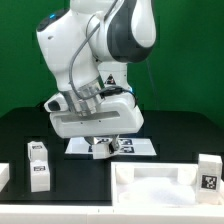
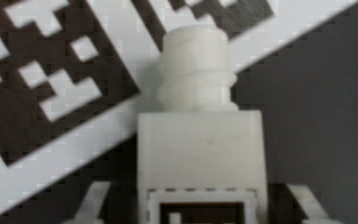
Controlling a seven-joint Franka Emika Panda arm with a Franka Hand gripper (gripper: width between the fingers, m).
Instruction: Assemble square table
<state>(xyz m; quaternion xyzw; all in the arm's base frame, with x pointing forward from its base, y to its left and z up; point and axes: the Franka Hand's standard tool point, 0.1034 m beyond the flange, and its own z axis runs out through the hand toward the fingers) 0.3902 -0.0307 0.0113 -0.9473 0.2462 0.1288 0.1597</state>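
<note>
A white block leg [image 2: 202, 140] with a round peg at its far end lies between my fingers, its tag face towards the wrist camera. My gripper [image 2: 202, 200] straddles it, and the jaws are closed on the leg. In the exterior view the gripper [image 1: 100, 146] is low over the marker board [image 1: 135, 146] with this leg [image 1: 100, 150] under it. The white tray-like square top [image 1: 150, 185] lies at the front right.
Two tagged legs [image 1: 38, 152] [image 1: 40, 176] stand at the exterior view's left, and another white part [image 1: 3, 176] sits at the left edge. One tagged leg [image 1: 208, 172] stands at the right beside the top. The marker board's tags [image 2: 51, 60] show at the wrist view's upper left.
</note>
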